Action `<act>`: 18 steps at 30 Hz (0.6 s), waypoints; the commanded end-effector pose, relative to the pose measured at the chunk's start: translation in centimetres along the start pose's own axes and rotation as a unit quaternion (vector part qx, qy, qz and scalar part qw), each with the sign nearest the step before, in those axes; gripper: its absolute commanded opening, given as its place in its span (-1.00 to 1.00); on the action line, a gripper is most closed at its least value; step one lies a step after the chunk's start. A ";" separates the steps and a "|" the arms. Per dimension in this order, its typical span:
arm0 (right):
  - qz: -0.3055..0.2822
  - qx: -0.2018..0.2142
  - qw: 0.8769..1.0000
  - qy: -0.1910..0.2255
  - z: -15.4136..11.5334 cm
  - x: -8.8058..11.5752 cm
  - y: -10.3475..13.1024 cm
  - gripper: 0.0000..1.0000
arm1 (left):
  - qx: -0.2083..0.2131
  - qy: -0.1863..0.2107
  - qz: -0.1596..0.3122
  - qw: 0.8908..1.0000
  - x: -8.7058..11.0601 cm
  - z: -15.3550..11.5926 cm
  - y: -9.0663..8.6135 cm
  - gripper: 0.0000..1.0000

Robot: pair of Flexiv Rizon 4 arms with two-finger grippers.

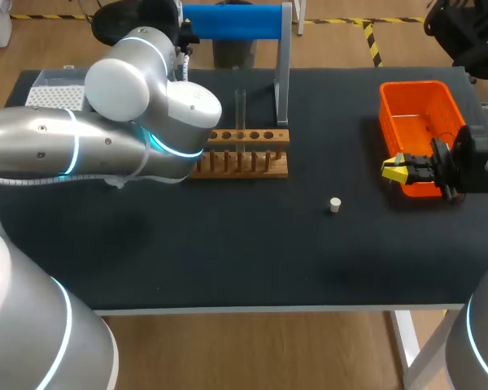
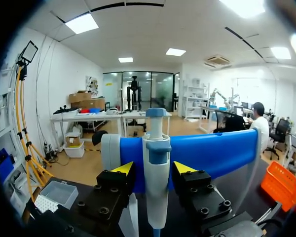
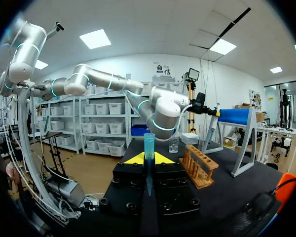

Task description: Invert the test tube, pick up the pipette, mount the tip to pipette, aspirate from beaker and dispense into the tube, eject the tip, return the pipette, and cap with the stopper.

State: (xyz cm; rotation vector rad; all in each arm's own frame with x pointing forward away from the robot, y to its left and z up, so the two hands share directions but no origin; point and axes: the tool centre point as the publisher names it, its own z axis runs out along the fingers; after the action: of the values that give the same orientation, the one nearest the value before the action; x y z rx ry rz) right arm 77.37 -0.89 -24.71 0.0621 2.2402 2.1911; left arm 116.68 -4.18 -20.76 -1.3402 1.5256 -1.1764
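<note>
The left gripper (image 2: 154,169) is standing open around the pipette (image 2: 157,148) — fingers just clear of it — which is hanging on the blue stand (image 2: 212,155). The right gripper (image 3: 148,159) is clamping a blue tip (image 3: 148,143) near the orange bin (image 1: 415,106); the stopper (image 1: 335,205) is lying on the surface (image 1: 228,244).

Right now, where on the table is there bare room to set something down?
The widest bare patch is the table's front strip, before the wooden rack, holding only the stopper. A smaller gap lies between rack and orange bin. Crowded: the back left under the left arm, and beside the bin at the right gripper.
</note>
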 end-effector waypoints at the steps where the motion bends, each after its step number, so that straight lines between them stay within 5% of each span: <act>1: -0.001 0.001 1.000 -0.002 0.1 0.1 0.0 -1.00 | 0.001 -0.001 -0.001 1.000 0.1 0.4 0.2 -0.08; 14: -0.001 0.001 1.000 -0.002 0.1 0.1 0.0 -1.00 | 0.000 -0.001 -0.002 1.000 0.1 0.6 0.2 -0.12; 15: -0.001 0.001 1.000 -0.002 0.1 0.1 0.0 -1.00 | 0.000 -0.001 -0.002 1.000 0.1 0.6 0.2 -0.22; 16: -0.001 0.001 1.000 -0.002 0.1 0.1 0.0 -1.00 | 0.000 -0.002 -0.002 1.000 0.1 0.6 0.2 -0.65; 18: -0.001 0.001 1.000 -0.002 0.1 0.1 0.0 -1.00 | 0.000 -0.002 -0.002 1.000 0.1 0.6 0.2 -0.97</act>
State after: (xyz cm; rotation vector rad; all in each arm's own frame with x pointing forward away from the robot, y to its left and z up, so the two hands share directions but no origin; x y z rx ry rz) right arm 77.37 -0.89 -24.71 0.0621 2.2402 2.1911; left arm 116.89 -4.19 -20.91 -1.3460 1.5248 -1.1742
